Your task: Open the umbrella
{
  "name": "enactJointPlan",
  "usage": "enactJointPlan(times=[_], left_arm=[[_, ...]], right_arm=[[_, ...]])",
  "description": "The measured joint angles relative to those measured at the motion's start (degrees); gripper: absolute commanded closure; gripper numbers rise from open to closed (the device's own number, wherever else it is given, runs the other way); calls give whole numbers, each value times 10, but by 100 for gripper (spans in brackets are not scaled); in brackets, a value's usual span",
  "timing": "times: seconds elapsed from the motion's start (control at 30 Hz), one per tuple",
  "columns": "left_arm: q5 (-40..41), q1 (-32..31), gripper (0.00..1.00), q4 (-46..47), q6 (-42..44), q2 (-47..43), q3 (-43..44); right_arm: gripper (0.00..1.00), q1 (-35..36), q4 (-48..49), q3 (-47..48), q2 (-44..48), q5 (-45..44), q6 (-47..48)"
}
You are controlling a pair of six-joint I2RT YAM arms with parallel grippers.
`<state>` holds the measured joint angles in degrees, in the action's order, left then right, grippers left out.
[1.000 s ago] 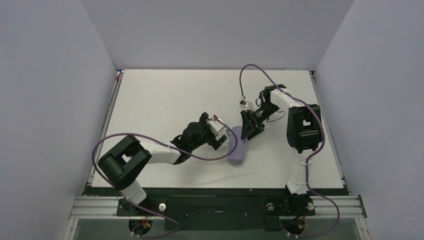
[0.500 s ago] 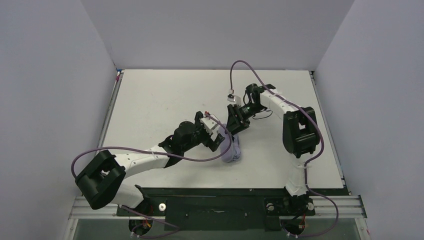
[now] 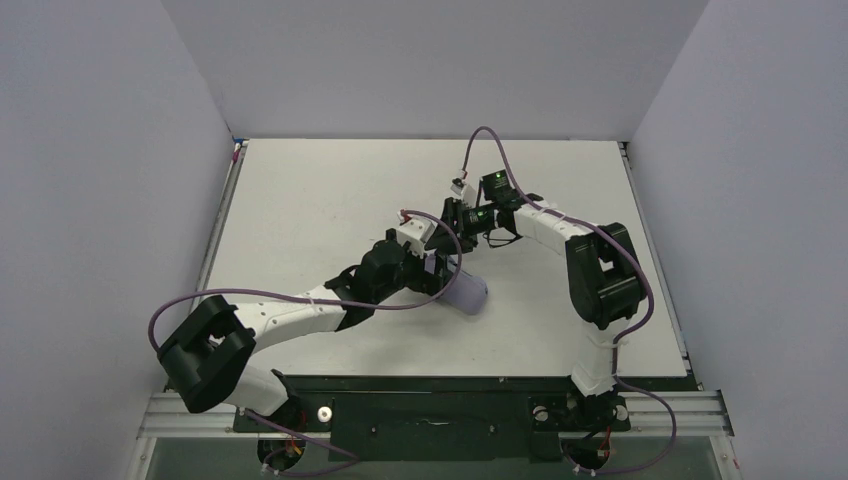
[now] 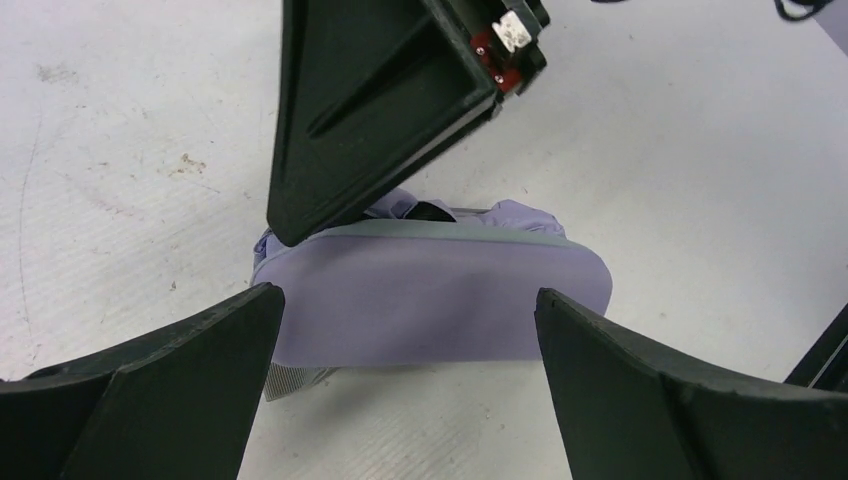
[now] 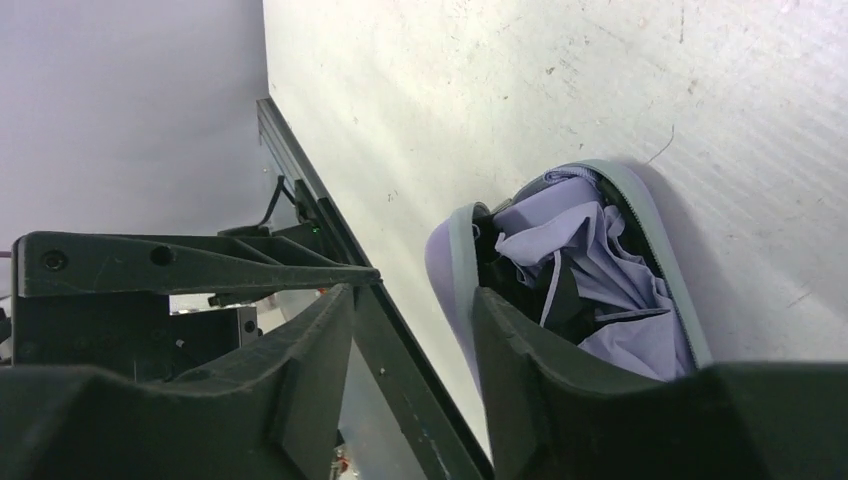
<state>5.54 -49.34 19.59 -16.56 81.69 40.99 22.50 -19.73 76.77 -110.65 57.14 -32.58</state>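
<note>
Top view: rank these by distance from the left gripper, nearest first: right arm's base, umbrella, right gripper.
1. Umbrella, between the left gripper's jaws.
2. Right gripper, just behind, toward the table's far side.
3. Right arm's base, at the near right edge.

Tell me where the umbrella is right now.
In the top view the umbrella sits near the centre of the table, straddled by the open left gripper, with the right gripper at its far end.
</note>
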Motion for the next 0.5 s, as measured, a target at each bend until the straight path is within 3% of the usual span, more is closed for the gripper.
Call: enactJointPlan(times=[0.1,0.2,0.37,0.5], left_arm=[[5,8,3,-7,-20,-1,2],[-38,40,3,-5,-23,-13,-3],[-170,153,19,0,-17,-52,-18],[-224,180,37,-3,-1,-53,-19]], right_arm=[[70,0,25,-23,7,3,-31],[74,0,21,-39,21,8,-34],[80,0,-39,-43,46,20,22],[87,2,-138,-32,49,19,112]])
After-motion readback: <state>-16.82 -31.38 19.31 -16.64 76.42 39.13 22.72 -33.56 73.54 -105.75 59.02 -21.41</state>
